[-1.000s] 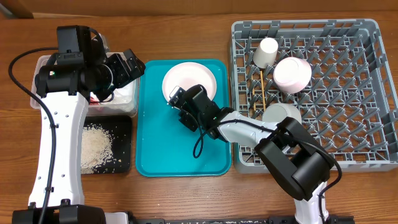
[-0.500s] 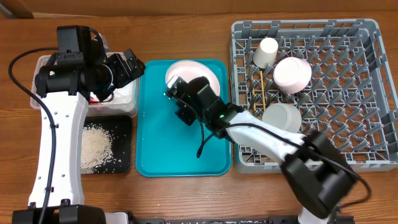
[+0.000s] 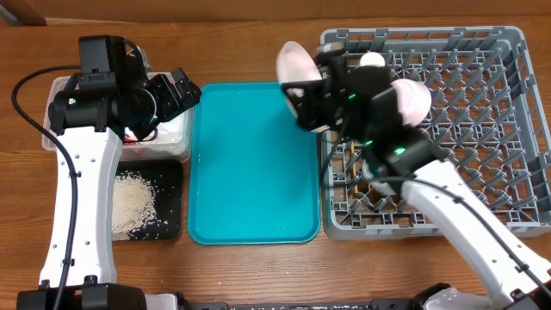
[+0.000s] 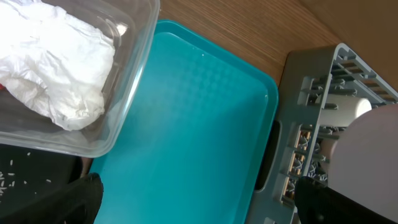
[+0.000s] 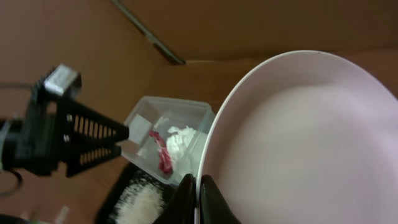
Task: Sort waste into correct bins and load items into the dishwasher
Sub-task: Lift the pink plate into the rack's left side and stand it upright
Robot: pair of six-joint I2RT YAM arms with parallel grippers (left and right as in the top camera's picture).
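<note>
One pale pink plate [image 3: 293,62], steeply tilted

plate [image 3: 294,62] pale pink | serving tray [image 3: 250,164] teal | dish rack [image 3: 448,34] grey lattice | napkin [image 4: 56,68] white | wrapper [image 5: 161,155] red

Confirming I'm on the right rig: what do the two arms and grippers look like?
The left arm and right arm have white rounded links and black joint housings. The left gripper and right gripper are black. A black cable loops off the left arm.

Bright, even light with soft shadows; right wrist view dimmer, the plate [image 5: 298,143] softly blurred.
</note>
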